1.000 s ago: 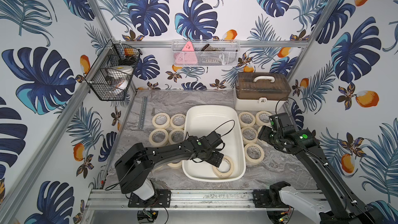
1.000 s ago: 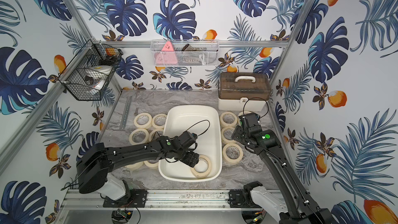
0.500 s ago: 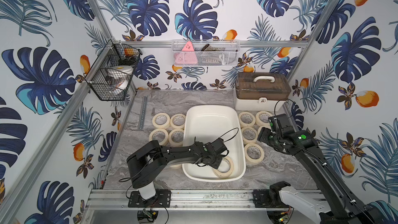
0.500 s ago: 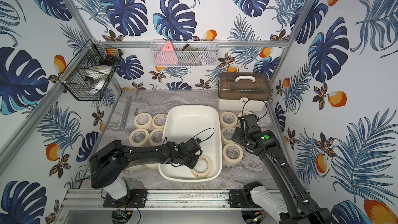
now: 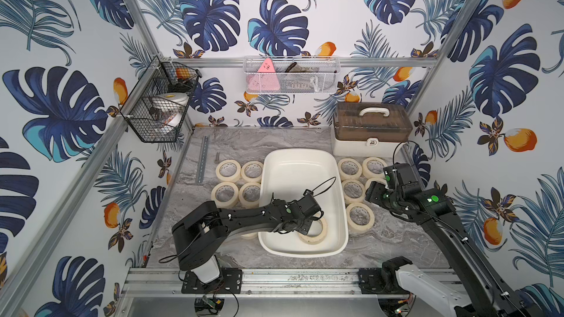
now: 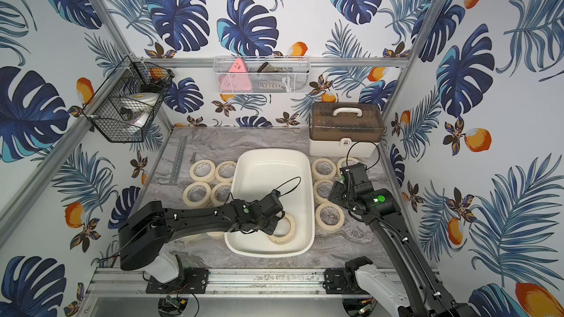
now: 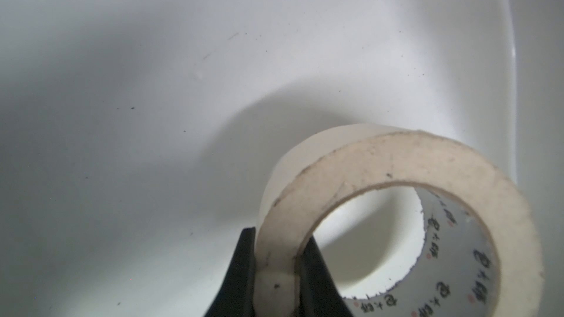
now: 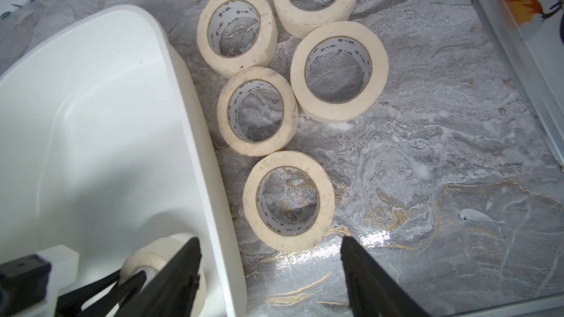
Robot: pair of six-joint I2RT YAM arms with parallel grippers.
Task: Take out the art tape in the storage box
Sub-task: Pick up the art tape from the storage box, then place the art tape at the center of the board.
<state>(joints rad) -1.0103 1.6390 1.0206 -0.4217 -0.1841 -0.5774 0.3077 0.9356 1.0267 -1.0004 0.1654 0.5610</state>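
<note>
Left rolls (image 5: 228, 169): lay flat on the table (image 5: 274, 141), just beside the box (image 5: 293, 175); four in the open, part of another showing nearer the front; already out
Left claw (image 7: 279, 250): reached into the box; pinched almost shut across one wall of the roll (image 7: 396, 160), one finger outside the ring, one inside the hole
Roll: only one seen in the box, at its near end, close to the right wall; could not tell whether lifted off the floor yet
Handling: judged light and stiff, wound paper on a card core; matte, so little slip expected; not fragile, though a hard squeeze might dent the wall
Hold: judged best as taken, across the ring's wall through the hole; off-centre, so likely to swing and hang from the fingers on the lift
Next: judged to call for a straight lift clear of the rim, then across to bare table
Right rolls (image 8: 338, 71): five seen flat on the table in the wrist view, bunched just beside the box, some touching
Right claw (image 8: 270, 240): hung above the box's right rim and the table beside it, jaws well apart, nothing held
</note>
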